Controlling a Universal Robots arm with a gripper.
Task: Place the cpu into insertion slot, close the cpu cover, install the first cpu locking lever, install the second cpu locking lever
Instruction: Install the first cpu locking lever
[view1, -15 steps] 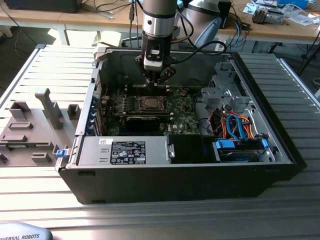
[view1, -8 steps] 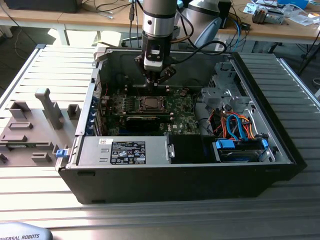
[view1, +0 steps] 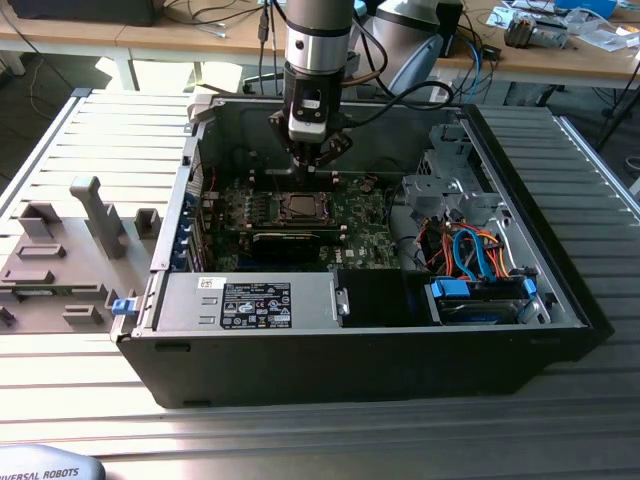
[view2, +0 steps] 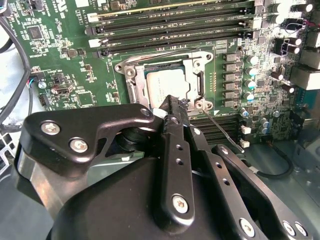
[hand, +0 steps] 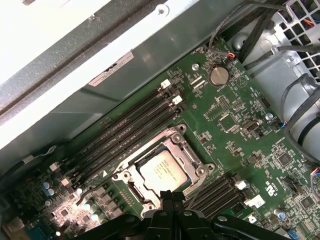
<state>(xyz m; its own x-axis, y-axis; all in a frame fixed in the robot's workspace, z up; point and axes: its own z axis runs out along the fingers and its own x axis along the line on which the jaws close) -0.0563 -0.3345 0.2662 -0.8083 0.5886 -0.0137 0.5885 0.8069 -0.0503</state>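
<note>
The cpu (view2: 165, 82) lies flat in its socket on the green motherboard, silver top up, seen in both wrist views (hand: 162, 172) and in the exterior view (view1: 298, 207). The cpu cover (view2: 131, 80) is down around it as a silver frame (hand: 187, 156). A thin metal locking lever (view2: 222, 130) runs slantwise away from one socket corner, close to the board. My gripper (view2: 172, 104) is shut, its black fingertips together right at the socket's edge (hand: 167, 196), with nothing visible between them. It hangs straight above the socket in the open computer case (view1: 310, 168).
Black memory slots (view2: 175, 30) flank the socket. The case wall (view1: 240, 115) rises behind it. A drive cage with orange and blue cables (view1: 470, 245) fills the exterior view's right, a power supply (view1: 250, 300) the front. Grey fixtures (view1: 95, 215) stand on the table at left.
</note>
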